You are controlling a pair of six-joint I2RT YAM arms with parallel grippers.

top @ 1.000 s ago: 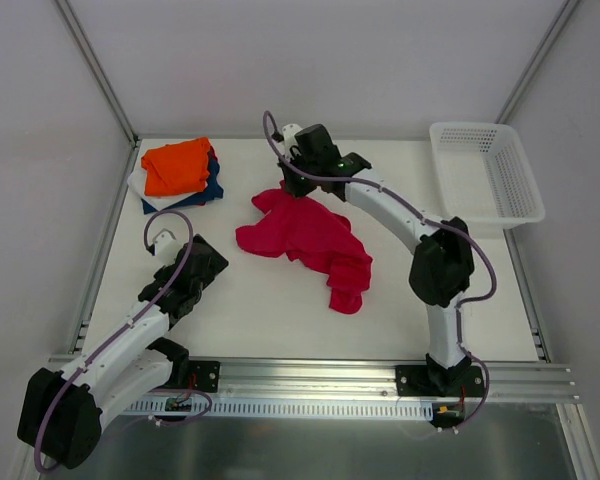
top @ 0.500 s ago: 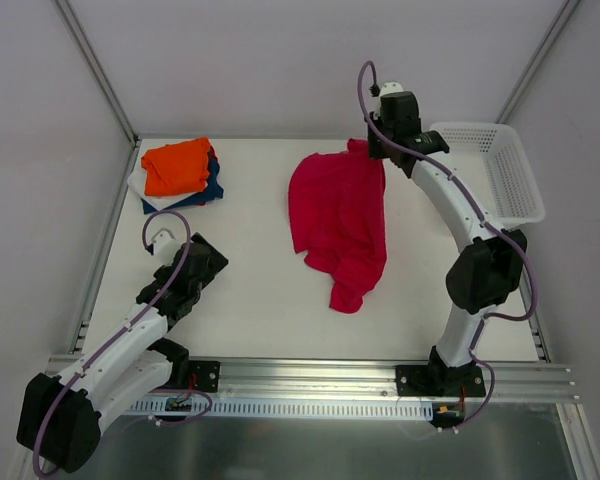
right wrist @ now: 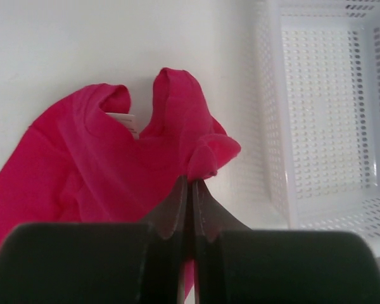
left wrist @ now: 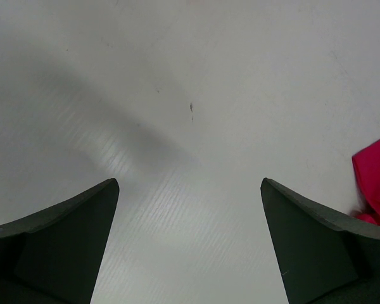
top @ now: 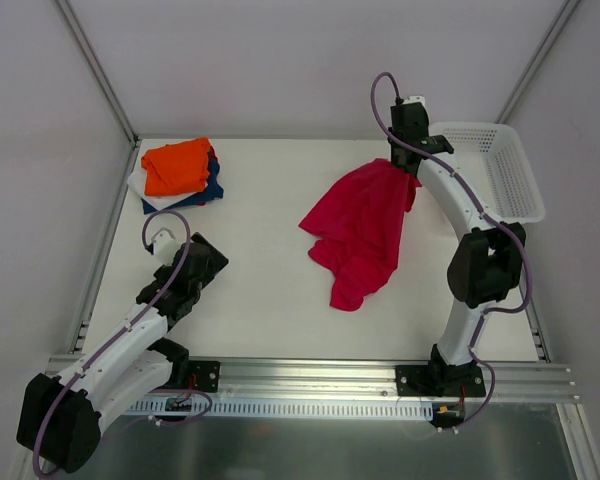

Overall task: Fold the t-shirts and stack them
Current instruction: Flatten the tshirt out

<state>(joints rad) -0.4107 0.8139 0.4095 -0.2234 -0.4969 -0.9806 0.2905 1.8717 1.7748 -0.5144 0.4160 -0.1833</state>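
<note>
table [top: 270, 300] | crimson-red t-shirt [top: 365, 225]: centre-right, top edge lifted, rest trailing on table | mesh basket [top: 500, 185]: far-right corner | folded stack [top: 180, 172]: orange on top, far-left | right gripper [right wrist: 191, 182]: pinched tight on shirt fold | left gripper [left wrist: 189, 183]: jaws wide, holding nothing | neck label [right wrist: 123, 117]: white

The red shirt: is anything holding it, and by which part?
The right hand pinches the red shirt by a bunched fold near its neck opening. The left hand is open and empty.

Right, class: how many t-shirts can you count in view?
4. Crimson tee hangs from the right gripper; orange tee, navy tee and white tee lie stacked far left. Others may hide inside.
</note>
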